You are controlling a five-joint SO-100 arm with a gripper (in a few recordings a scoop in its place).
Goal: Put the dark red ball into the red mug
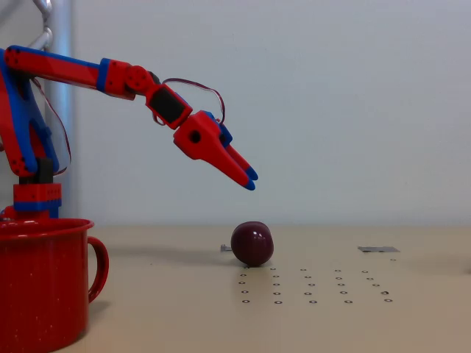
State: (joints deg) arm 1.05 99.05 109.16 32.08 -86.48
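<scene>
The dark red ball (252, 243) rests on the beige table near the middle of the fixed view, glossy and plum-coloured. The red mug (43, 283) stands upright at the lower left, its handle pointing right. My red-and-blue gripper (250, 179) hangs above the ball, angled down to the right, its tips a short way over the ball and apart from it. The fingers are wide open with nothing between them.
The arm's base (33, 195) stands behind the mug at the left. A grid of small ring marks (313, 287) covers the table right of the ball. A small grey patch (378, 249) lies farther right.
</scene>
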